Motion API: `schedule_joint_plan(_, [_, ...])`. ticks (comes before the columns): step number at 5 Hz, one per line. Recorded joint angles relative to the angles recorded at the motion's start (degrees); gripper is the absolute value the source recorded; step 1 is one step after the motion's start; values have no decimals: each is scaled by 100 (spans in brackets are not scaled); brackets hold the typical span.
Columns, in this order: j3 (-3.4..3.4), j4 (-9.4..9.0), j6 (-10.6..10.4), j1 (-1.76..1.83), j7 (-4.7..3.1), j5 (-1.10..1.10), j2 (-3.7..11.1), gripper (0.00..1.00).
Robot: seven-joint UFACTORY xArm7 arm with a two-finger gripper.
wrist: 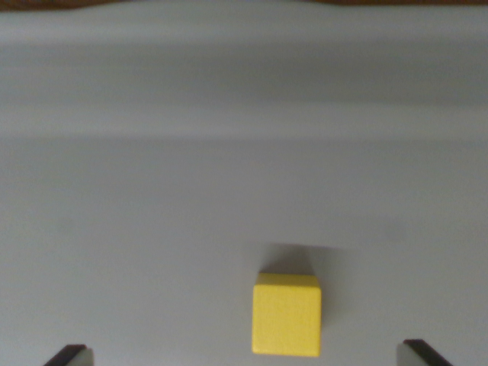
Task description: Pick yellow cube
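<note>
A yellow cube [287, 316] rests on a pale grey surface in the lower middle of the wrist view, a little to the right of centre. Only the two dark fingertips [69, 355] of my gripper [248, 357] show, one at each bottom corner. They stand far apart, so the gripper is open. The cube lies between them, nearer the fingertip on the wrist view's right, and touches neither. A soft shadow falls just behind the cube.
The pale grey surface [229, 152] fills nearly the whole view. A thin brown strip [152, 3] runs along the top edge, where the surface ends.
</note>
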Motion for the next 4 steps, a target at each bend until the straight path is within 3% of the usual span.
schedule_joint_plan(1, [4,-157,-258,-17,-70,33,162,0])
schedule_joint_plan(2, [4,-157,-258,-17,-70,33,162,0])
schedule_joint_plan(3, [9,-322,-529,-36,-144,68,331,0])
schedule_joint_plan(4, [9,-322,-529,-36,-144,68,331,0])
